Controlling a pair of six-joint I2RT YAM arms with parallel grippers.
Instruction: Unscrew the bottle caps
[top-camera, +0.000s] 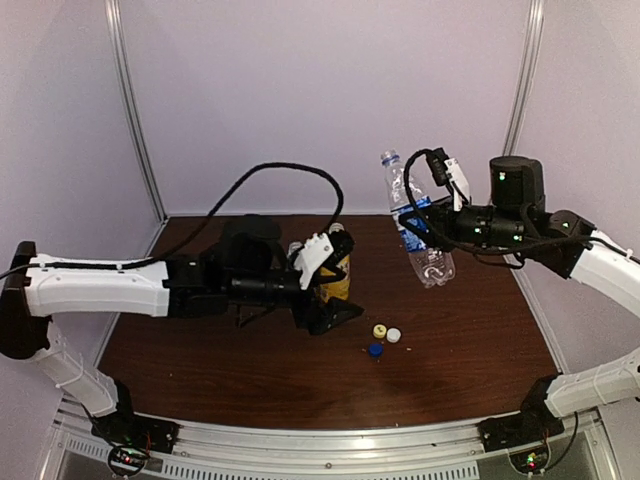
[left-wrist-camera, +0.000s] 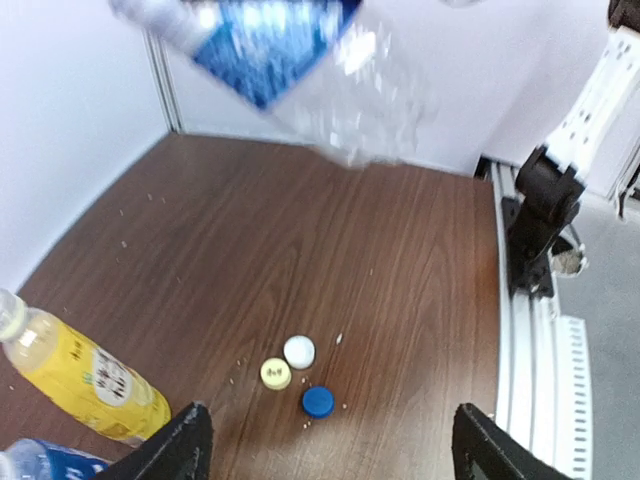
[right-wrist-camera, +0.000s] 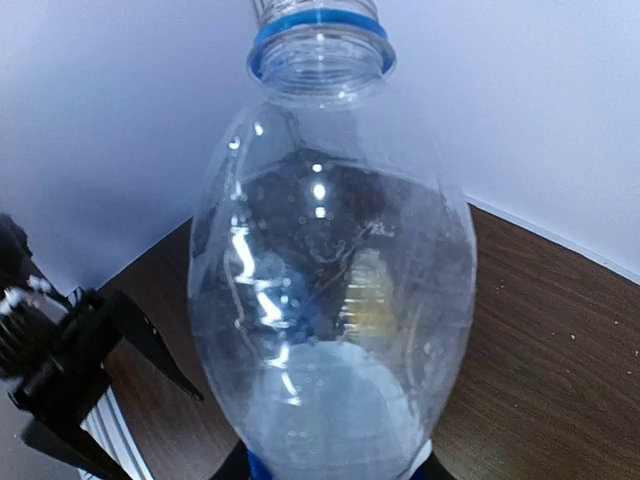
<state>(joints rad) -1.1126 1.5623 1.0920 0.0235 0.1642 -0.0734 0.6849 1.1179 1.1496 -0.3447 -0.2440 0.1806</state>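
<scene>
Three loose bottle caps lie together on the brown table: yellow (left-wrist-camera: 275, 373), white (left-wrist-camera: 299, 351) and blue (left-wrist-camera: 318, 401); from above they are the yellow (top-camera: 380, 330), white (top-camera: 394, 335) and blue (top-camera: 375, 350) dots. My left gripper (left-wrist-camera: 335, 450) hovers open well above the table, to one side of them, nothing between its fingers (left-wrist-camera: 185, 445). My right gripper (top-camera: 422, 222) is shut on the tall clear bottle (top-camera: 415, 225), held tilted in the air. Its neck (right-wrist-camera: 320, 45) is uncapped, with a blue ring. The yellow-orange bottle (left-wrist-camera: 80, 375) stands behind my left gripper. Part of a blue-labelled bottle (left-wrist-camera: 35, 465) shows at the corner.
White walls with metal posts close the back and sides. The right arm's base (left-wrist-camera: 540, 220) and the table's metal rail (left-wrist-camera: 520, 380) stand to the right in the left wrist view. Small crumbs dot the wood near the caps.
</scene>
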